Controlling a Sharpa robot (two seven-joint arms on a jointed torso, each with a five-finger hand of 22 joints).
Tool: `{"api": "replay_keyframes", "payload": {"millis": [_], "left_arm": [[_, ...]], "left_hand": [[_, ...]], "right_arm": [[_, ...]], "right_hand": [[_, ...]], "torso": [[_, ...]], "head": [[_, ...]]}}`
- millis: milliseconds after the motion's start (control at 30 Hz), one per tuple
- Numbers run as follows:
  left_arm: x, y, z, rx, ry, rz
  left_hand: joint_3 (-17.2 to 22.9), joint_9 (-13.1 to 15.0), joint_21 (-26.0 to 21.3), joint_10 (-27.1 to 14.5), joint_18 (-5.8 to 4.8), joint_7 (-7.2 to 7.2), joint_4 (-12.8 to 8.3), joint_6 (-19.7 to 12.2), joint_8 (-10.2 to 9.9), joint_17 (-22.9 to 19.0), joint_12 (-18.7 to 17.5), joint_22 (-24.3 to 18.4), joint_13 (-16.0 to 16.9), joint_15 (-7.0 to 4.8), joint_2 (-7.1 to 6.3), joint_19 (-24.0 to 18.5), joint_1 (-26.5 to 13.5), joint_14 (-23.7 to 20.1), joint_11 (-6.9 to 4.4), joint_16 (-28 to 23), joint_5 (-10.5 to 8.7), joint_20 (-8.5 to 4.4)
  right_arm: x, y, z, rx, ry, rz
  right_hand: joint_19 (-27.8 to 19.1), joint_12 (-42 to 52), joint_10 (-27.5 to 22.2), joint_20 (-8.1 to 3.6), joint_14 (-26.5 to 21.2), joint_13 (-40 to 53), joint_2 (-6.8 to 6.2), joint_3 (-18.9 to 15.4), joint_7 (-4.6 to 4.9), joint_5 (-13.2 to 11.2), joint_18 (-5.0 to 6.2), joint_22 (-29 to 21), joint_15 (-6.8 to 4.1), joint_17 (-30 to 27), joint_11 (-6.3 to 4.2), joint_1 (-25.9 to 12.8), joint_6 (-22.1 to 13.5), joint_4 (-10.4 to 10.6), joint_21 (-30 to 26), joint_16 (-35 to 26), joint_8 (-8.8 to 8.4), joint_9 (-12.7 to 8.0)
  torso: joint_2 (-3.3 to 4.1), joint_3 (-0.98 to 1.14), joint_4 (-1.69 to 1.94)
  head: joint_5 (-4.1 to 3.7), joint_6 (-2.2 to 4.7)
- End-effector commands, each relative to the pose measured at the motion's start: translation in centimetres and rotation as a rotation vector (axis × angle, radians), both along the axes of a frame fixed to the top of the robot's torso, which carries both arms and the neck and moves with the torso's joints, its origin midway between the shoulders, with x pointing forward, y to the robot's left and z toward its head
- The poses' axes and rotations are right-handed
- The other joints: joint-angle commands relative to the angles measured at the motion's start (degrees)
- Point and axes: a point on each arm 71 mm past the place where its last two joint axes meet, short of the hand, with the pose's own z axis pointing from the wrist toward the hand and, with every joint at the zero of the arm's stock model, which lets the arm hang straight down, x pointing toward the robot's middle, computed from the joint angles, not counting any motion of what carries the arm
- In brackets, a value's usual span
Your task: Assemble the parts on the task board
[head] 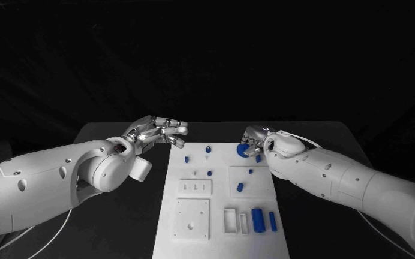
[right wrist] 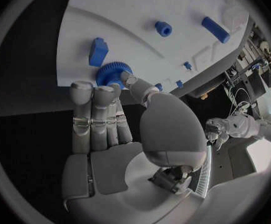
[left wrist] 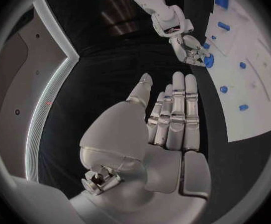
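Right hand (right wrist: 107,119) fingers pinch the blue gear (right wrist: 113,74) at the task board (head: 220,244) far edge; stiff, light, toothed rim grips well. Left hand (left wrist: 169,114) fingers apart, empty.

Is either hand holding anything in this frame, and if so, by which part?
The right hand pinches the blue gear by its toothed rim, at the task board edge. The left hand holds nothing.
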Motion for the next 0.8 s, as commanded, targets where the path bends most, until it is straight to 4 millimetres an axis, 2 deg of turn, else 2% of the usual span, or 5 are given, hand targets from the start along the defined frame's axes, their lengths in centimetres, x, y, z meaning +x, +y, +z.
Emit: {"api": "replay_keyframes", "payload": {"millis": [33,167,267,467,800], "left_arm": [[-0.1,-0.3,0.0,-0.006,-0.001,-0.018],[-0.1,-0.3,0.0,-0.005,-0.001,-0.018],[-0.1,-0.2,0.0,-0.004,-0.002,-0.016],[-0.1,-0.2,0.0,-0.004,-0.002,-0.015],[-0.1,-0.3,0.1,-0.004,-0.002,-0.015]], "left_hand": [[-0.2,0.1,0.3,-0.3,0.58,0.04,0.2,0.1,0.0,0.0,-0.1,0.0,0.1,0.02,0.16,-0.3,-0.4,-0.3,0.14,-0.3,-0.17,0.07],[-0.2,0.1,0.3,-0.4,0.58,0.05,0.3,0.0,0.0,-0.1,-0.1,-0.1,0.1,0.03,0.14,-0.3,-0.4,-0.3,0.15,-0.3,-0.19,0.09],[-0.2,0.1,0.3,-0.4,0.58,0.05,0.3,0.0,0.0,-0.1,-0.1,-0.1,0.1,0.03,0.14,-0.3,-0.4,-0.3,0.15,-0.3,-0.19,0.09],[-0.2,0.1,0.3,-0.4,0.58,0.05,0.3,0.0,0.0,-0.1,-0.1,-0.1,0.1,0.03,0.14,-0.3,-0.4,-0.3,0.15,-0.3,-0.19,0.09],[-0.2,0.1,0.3,-0.4,0.58,0.05,0.3,0.0,0.0,-0.1,-0.1,-0.1,0.1,0.03,0.14,-0.3,-0.4,-0.3,0.15,-0.3,-0.19,0.09]], "right_arm": [[-0.1,0.3,0.4,-0.043,-0.086,0.01],[-0.1,0.6,0.7,-0.046,-0.116,0.012],[-0.2,0.8,0.9,-0.044,-0.133,0.017],[-0.9,2.3,1.4,-0.026,-0.164,0.054],[-2.4,6.6,2.0,0.01,-0.177,0.159]], "right_hand": [[-0.3,-0.2,0.1,-0.23,0.1,-0.2,0.44,0.5,0.11,-0.4,-0.09,4.3,-0.29,-0.1,-0.42,0.7,3.8,0.3,-0.4,-0.4,0.28,0.4],[-0.3,-0.3,0.2,-0.34,0.2,-0.3,0.4,0.3,-0.22,-0.8,-0.22,4.3,-0.39,-0.2,-0.56,0.8,5.0,0.6,-0.5,-0.5,0.25,0.5],[-0.2,-0.3,0.2,-0.4,0.2,-0.4,0.34,-0.1,-0.38,-1.0,-0.3,4.3,-0.44,-0.2,-0.63,0.7,5.4,0.9,-0.4,-0.5,0.23,0.5],[-0.1,-0.3,0.4,-0.55,0.2,-0.5,-0.02,-0.8,-0.39,-1.2,-0.48,4.3,-0.52,-0.1,-0.66,1.1,5.3,1.8,-0.7,-0.6,0.23,0.4],[0.0,-0.3,0.5,-0.59,0.2,-0.4,-0.08,-1.0,-0.38,-1.2,-0.52,4.4,-0.56,0.0,-0.67,1.1,5.2,2.1,-0.5,-0.4,0.21,0.4]], "torso": [[0.01,-0.02,0.09],[-0.01,-0.07,0.15],[0.0,-0.05,0.07],[-0.02,-0.03,-0.02],[0.03,-0.02,-0.01]], "head": [[-0.05,-0.02],[-0.04,-0.06],[0.03,-0.05],[0.17,0.1],[0.62,0.39]]}}
